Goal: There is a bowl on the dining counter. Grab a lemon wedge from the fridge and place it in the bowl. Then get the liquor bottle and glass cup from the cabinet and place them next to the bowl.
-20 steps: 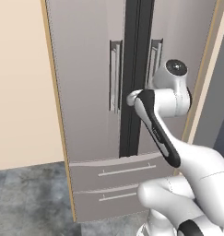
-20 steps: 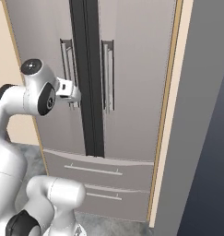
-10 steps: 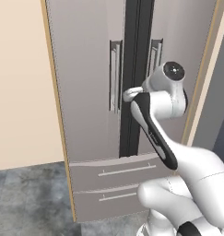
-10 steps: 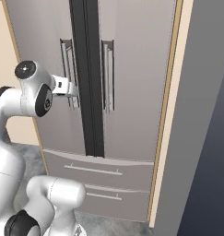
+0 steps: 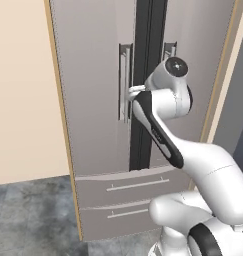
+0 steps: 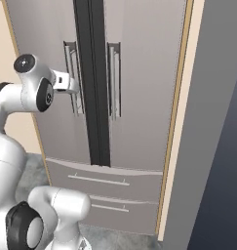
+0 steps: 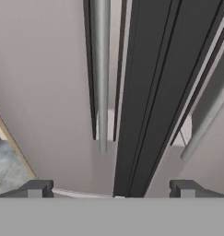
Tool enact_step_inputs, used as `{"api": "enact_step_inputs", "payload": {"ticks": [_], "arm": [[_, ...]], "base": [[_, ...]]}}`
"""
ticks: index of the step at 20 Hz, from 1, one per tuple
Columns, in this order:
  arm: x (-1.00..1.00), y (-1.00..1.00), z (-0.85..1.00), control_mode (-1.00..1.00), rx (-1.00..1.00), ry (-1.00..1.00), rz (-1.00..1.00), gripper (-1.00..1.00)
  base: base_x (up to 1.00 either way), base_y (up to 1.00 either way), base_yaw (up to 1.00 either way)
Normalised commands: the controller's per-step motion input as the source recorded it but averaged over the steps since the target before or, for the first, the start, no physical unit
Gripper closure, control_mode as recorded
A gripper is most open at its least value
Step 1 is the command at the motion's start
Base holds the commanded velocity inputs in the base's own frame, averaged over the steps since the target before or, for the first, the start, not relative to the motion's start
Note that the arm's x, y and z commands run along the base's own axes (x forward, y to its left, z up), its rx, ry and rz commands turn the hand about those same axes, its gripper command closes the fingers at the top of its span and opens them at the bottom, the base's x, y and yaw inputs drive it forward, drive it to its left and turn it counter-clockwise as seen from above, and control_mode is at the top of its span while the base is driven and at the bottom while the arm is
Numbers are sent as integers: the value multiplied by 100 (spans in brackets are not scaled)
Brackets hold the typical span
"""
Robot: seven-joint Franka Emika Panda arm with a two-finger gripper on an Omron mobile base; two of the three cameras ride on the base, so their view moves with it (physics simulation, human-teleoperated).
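The fridge [image 5: 98,100] stands closed against a tan wall: two tall grey doors, one dark centre seam, two drawer fronts [image 6: 108,180] below. Two vertical bar handles flank the seam, the left handle [image 7: 100,69] and the right handle [image 6: 113,80]. The gripper [image 7: 111,189] hovers just before the left handle, its two fingertips [image 7: 37,189] spread wide, empty.

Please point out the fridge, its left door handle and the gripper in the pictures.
fridge [image 6: 139,97]: right base view, on the right door panel.
left door handle [image 7: 100,69]: hand view, on the bar.
gripper [image 7: 111,188]: hand view, midway between the fingertips.
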Motion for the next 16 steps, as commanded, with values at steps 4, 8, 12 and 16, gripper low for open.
{"api": "enact_step_inputs", "payload": {"ticks": [4,8,12,16], "arm": [[42,0,2,-100,0,-2,-1,-100],[40,2,0,-100,0,-3,-2,-100],[32,6,0,-100,0,-4,-2,-100],[37,12,0,-100,2,0,-2,-100]], "base": [[0,0,0],[0,0,0],[0,0,0],[0,0,0]]}}
